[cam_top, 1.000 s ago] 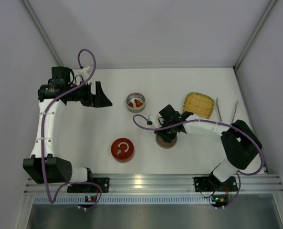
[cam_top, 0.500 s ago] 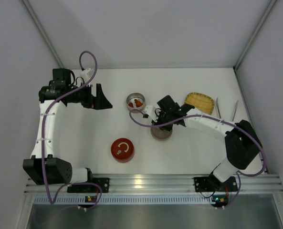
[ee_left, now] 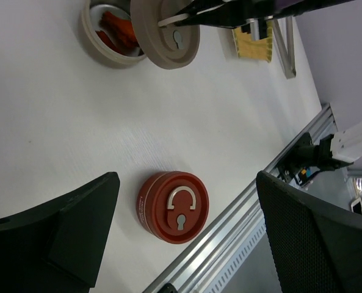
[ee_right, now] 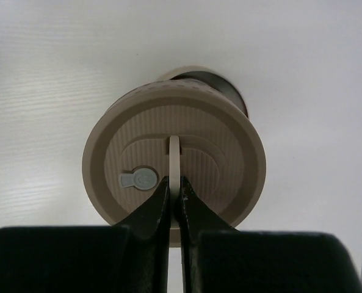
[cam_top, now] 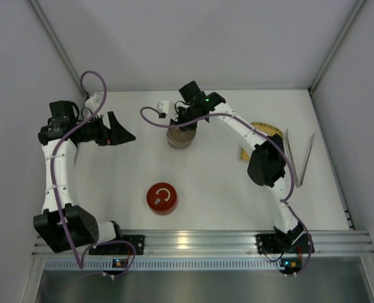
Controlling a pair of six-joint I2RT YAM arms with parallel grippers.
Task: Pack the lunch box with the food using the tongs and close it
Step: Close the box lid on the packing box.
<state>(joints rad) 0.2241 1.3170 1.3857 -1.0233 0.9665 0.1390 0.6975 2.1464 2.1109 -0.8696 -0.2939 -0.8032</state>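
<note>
Pinching the thin upright handle loop between tightly closed fingers, the right end effector (ee_right: 174, 186) holds the beige lid (ee_right: 217, 165) almost over the lunch box (ee_left: 85, 30) at the far middle of the table (cam_top: 111, 183). The match is not square. The left wrist view shows the lid overlapping only one side of the round box, with the red food (ee_left: 116, 32) exposed on the other. The right wrist view shows a sliver of dark rim peeking out past the lid's edge. So the box lies a little off the lid's centre, and closing it would probably turn on sliding the lid that small way before lowering it. Whether the lid touches the rim or hangs just above it cannot be told. Both are round, so the handle's direction, in line with the fingers, matters little. The left end effector (cam_top: 125, 126) stands wide and empty, well apart to the left, pointing toward the box. The tongs (cam_top: 299, 177) lie at the right side of the table just beside the yellow tray (cam_top: 265, 128), their long axis running near to far, closest to the right arm. A red pot (cam_top: 162, 198) sits nearer, apart.
</note>
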